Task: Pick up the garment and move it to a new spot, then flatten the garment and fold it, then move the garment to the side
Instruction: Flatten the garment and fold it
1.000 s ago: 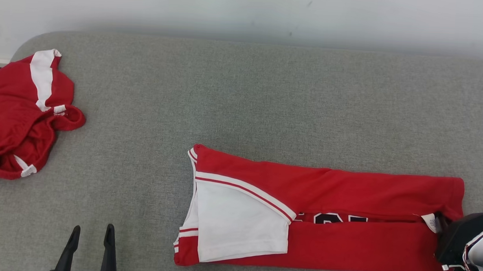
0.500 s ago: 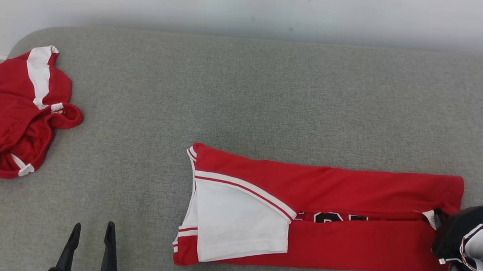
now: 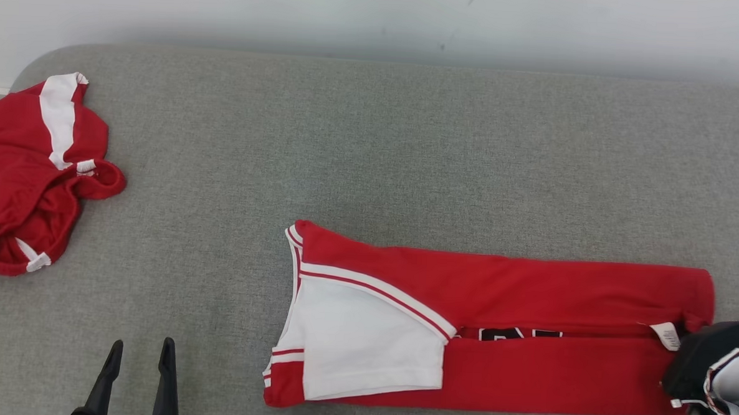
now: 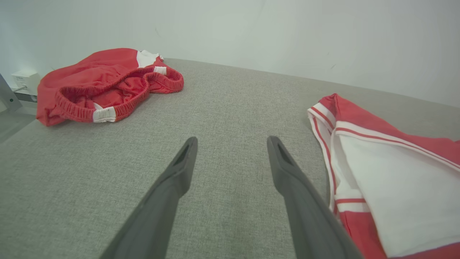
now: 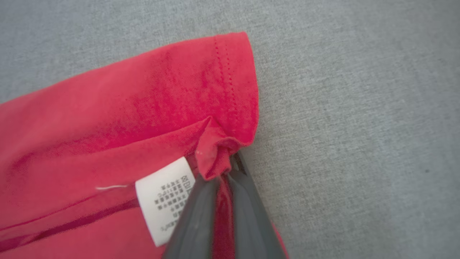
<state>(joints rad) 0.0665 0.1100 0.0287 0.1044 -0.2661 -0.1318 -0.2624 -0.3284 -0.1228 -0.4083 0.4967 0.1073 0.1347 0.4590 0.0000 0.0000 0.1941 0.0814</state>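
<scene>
The garment (image 3: 513,338) is a red jersey with a white panel, folded into a long strip across the grey surface; the left wrist view shows its white end (image 4: 395,190). My right gripper (image 5: 222,169) is shut on the jersey's red hem (image 5: 215,158) at its right end, beside a white care label (image 5: 165,194). In the head view that gripper's dark body (image 3: 703,359) sits at the strip's right edge, fingertips hidden. My left gripper (image 3: 140,350) stands open at the lower left, well left of the jersey, with nothing between its fingers (image 4: 187,162).
A crumpled pair of red shorts (image 3: 31,174) with white trim lies at the far left edge of the grey padded surface (image 3: 372,145). A pale wall (image 3: 378,14) runs along the back.
My right gripper has closed on the hem at the jersey's right end, bunching the cloth slightly. The left gripper has stayed put.
</scene>
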